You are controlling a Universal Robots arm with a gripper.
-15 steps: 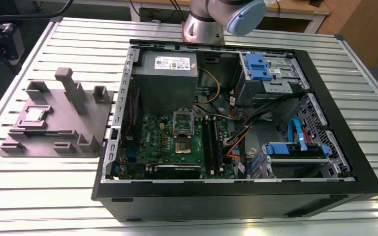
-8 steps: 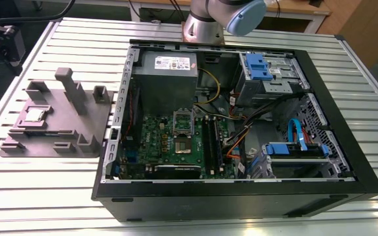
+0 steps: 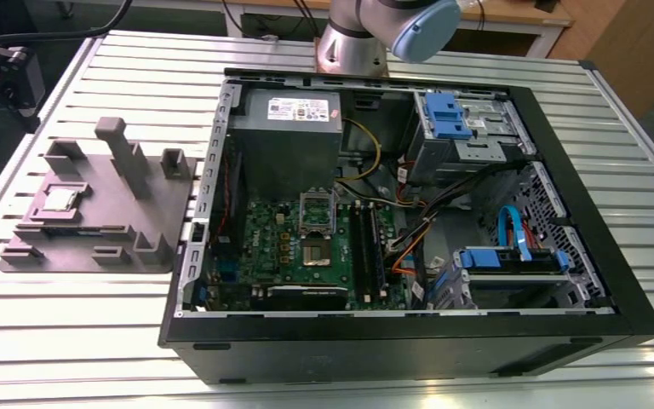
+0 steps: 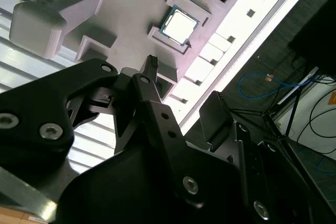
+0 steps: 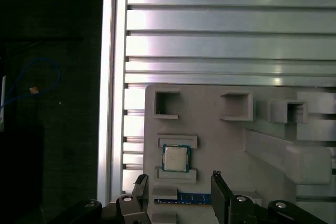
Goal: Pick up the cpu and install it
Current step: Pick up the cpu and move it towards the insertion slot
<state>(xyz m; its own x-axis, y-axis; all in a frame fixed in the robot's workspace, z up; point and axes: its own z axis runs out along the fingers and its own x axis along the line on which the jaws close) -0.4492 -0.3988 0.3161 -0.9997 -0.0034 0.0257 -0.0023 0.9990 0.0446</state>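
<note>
You were at the pick-up step, with nothing lifted. The cpu (image 5: 175, 158) lay flat in its nest on the grey holder block (image 5: 210, 145), framed between two low raised lips. In the exterior view the block sat on the slatted metal table (image 3: 77, 341), at that view's left, beside the open computer case (image 3: 599, 281).

The gripper (image 5: 178, 179) hung over the block near the chip with its fingers (image 5: 140, 184) spread apart and empty, touching neither the chip nor the lips. In the second wrist view the gripper (image 4: 182, 80) showed the same gap, and the cpu (image 4: 180, 24) lay beyond the tips.

As I judge it, the grasp called for care: the chip was thin, square and flat. Its bright, smooth metal top gave no purchase, so only the narrow dark rim offered itself, on the two sides the lips left free.

The block looked matt and plasticky, with blunt posts and pockets. Inside the case, the socket frame (image 3: 317, 210) stood on the green motherboard (image 3: 270, 247) — well apart from the cpu (image 3: 60, 199).
</note>
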